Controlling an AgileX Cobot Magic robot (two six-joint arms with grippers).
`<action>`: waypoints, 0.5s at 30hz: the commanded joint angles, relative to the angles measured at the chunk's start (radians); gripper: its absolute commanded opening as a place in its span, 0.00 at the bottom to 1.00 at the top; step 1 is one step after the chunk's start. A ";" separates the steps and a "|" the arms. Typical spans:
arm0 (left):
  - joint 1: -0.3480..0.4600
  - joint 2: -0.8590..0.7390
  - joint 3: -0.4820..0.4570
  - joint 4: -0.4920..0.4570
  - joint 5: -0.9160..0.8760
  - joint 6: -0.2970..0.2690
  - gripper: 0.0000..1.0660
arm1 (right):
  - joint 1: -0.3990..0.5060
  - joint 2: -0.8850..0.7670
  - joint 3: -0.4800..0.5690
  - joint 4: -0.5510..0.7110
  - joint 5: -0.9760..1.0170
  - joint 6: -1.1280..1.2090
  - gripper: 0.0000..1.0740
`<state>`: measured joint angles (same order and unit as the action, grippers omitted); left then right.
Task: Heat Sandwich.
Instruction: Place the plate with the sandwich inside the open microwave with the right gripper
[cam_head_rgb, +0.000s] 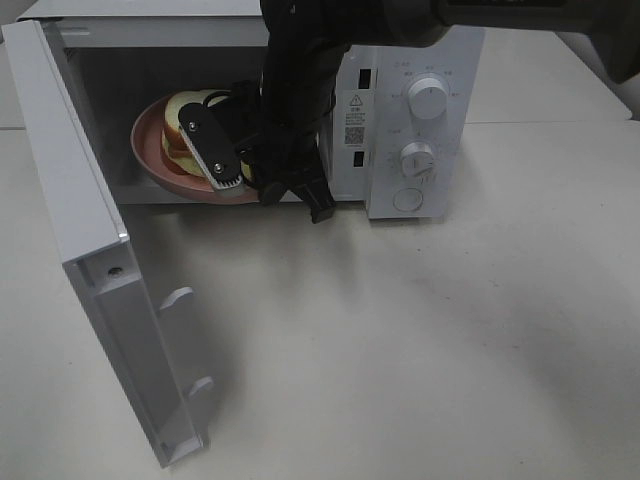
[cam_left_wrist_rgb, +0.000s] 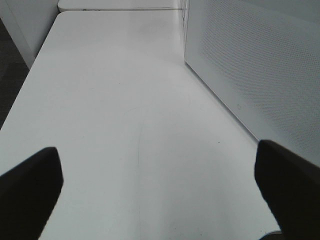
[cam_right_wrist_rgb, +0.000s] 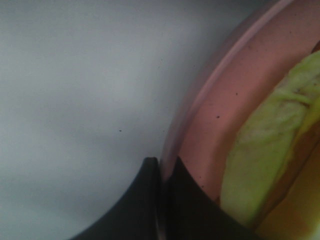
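Tightly pressed together, the two black fingers of the right gripper (cam_right_wrist_rgb: 161, 167) pinch the raised rim of the round pink plate (cam_right_wrist_rgb: 225, 100): one finger lies outside the rim, the other inside on the pink surface. Just beside the inner finger, on the plate, lies the big thick layered sandwich (cam_right_wrist_rgb: 270, 145), its pale yellow-green layer on top and an orange-brown layer showing under it.

From the high camera, the black right arm (cam_head_rgb: 300, 70) reaches down into the mouth of the boxy white microwave oven (cam_head_rgb: 400, 40). The plate (cam_head_rgb: 150, 150) is inside the cavity with the sandwich (cam_head_rgb: 185, 112) on it, its near edge close to the opening; whether the plate rests on the cavity floor I cannot tell. The white microwave door (cam_head_rgb: 80, 200) stands swung wide open to the left, and two round white knobs (cam_head_rgb: 428, 98) sit on the panel to the right.

The left gripper (cam_left_wrist_rgb: 160, 195) has its dark fingers (cam_left_wrist_rgb: 30, 185) spread wide apart with nothing between them, above the plain white tabletop (cam_left_wrist_rgb: 125, 100), near a white panel with a fine dotted pattern (cam_left_wrist_rgb: 260, 75)
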<state>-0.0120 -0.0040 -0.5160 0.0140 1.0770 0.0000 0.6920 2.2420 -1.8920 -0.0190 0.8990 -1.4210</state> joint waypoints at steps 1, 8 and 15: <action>0.002 -0.019 0.000 0.002 -0.010 0.000 0.94 | -0.006 0.014 -0.041 -0.008 -0.006 0.025 0.00; 0.002 -0.019 0.000 0.002 -0.010 0.000 0.94 | -0.028 0.074 -0.137 -0.027 0.013 0.070 0.00; 0.002 -0.019 0.000 0.002 -0.010 0.000 0.94 | -0.047 0.114 -0.201 -0.035 0.008 0.074 0.00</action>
<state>-0.0120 -0.0040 -0.5160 0.0140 1.0770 0.0000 0.6500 2.3600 -2.0790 -0.0500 0.9270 -1.3540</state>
